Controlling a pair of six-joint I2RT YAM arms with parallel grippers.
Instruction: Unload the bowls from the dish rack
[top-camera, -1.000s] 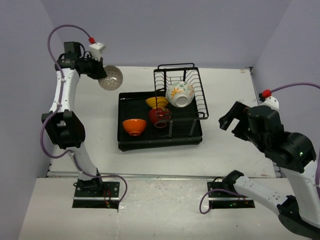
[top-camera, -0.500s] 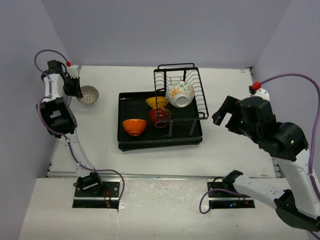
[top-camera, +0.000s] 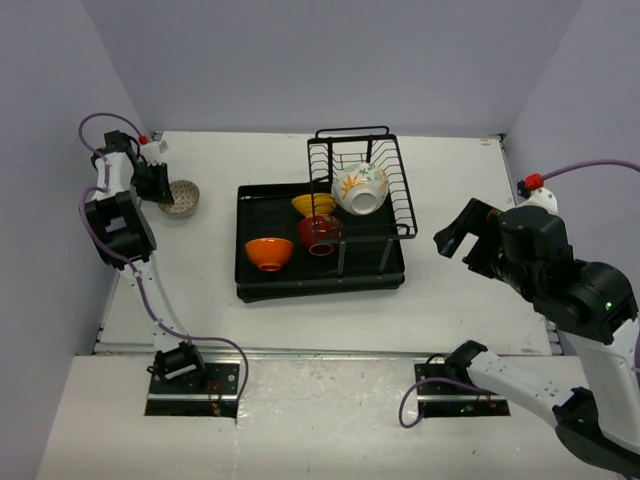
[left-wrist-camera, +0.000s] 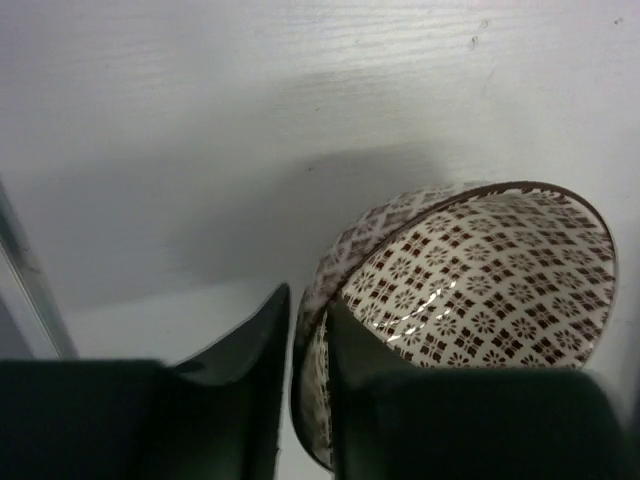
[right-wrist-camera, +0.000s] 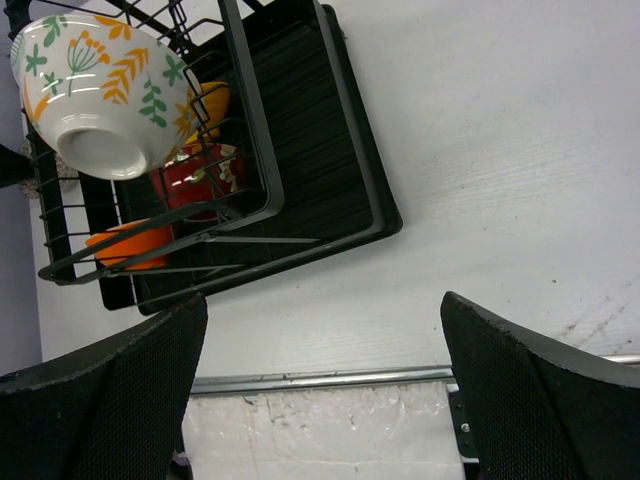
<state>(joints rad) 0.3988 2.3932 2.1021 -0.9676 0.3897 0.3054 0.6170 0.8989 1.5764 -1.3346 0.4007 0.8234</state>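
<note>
Left gripper (left-wrist-camera: 305, 310) pinches rim of white brown-patterned bowl (left-wrist-camera: 480, 290) at table's (top-camera: 450, 300) far left, clear of black wire dish rack (top-camera: 320, 285). Right gripper (right-wrist-camera: 322, 298) spread, empty. Approx. 1 of 5 out; plain orange bowl (top-camera: 269, 252), glossy red bowl (top-camera: 319, 232), yellow bowl (top-camera: 312, 204) & floral white bowl (top-camera: 360, 187) remain racked.

Left gripper (left-wrist-camera: 307, 300) pinched nearly closed; right gripper (right-wrist-camera: 322, 298) spread wide, held aloft

Far left, your left gripper (top-camera: 157, 183) touches the patterned bowl (top-camera: 183, 198) on the table (top-camera: 450, 300). The rack (top-camera: 300, 284) holds an orange bowl (top-camera: 269, 253), red bowl (top-camera: 319, 233), yellow bowl (top-camera: 311, 204) and floral bowl (top-camera: 360, 188); your right gripper (top-camera: 460, 243) hangs spread beside it.
</note>
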